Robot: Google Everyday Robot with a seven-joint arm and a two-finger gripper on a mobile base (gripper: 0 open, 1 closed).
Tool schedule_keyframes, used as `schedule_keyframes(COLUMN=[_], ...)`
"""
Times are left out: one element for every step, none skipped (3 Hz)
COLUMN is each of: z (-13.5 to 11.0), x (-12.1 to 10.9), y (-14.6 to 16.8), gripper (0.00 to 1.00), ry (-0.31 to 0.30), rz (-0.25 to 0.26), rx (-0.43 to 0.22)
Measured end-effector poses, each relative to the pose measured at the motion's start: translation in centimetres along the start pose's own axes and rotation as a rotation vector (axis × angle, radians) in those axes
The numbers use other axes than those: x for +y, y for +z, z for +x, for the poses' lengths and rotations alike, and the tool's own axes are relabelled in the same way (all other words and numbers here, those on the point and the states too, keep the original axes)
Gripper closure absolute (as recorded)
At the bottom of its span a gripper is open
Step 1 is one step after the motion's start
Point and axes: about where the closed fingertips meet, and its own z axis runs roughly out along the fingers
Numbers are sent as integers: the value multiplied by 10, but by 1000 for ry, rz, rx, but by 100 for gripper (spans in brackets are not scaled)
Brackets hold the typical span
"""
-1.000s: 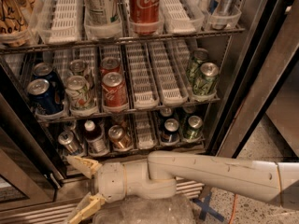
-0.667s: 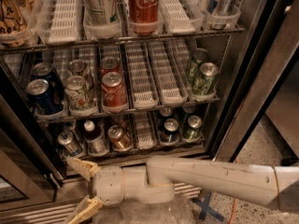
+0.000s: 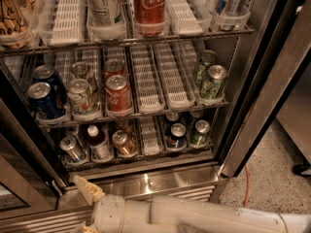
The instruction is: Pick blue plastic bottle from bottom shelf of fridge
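Speckled flooring [image 3: 277, 188] lies to the right of the open fridge [image 3: 241, 86], whose wire racks are lined with white slotted trays. On the bottom shelf [image 3: 149, 139] the blue plastic bottle [image 3: 98, 143] stands upright in the second lane from the left, dark-bodied with a white cap and a pale label band. Just left of the bottle a silver-topped can [image 3: 73, 148] leans in its lane; just right of the bottle is a brownish can [image 3: 124, 142]. Further right of the bottle, past an empty white tray, stand a dark can [image 3: 176, 135] and a green can [image 3: 199, 133].

Below the bottle runs the shiny steel sill [image 3: 160, 182]. Lower again, below the bottle and slightly to its left, the gripper [image 3: 82, 208] hangs outside the cabinet in front of the sill. Its tan fingers [image 3: 87, 190] are spread apart and hold nothing. The white arm [image 3: 204, 218] runs off to the right along the bottom edge, well apart from the bottle.
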Motion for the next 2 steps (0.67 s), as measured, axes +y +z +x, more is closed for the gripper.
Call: schedule_keyframes(z=[3, 4], x=[-8, -7], y=[1, 2], gripper=[0, 0], ry=[2, 3], rz=[55, 53], rx=[-9, -7])
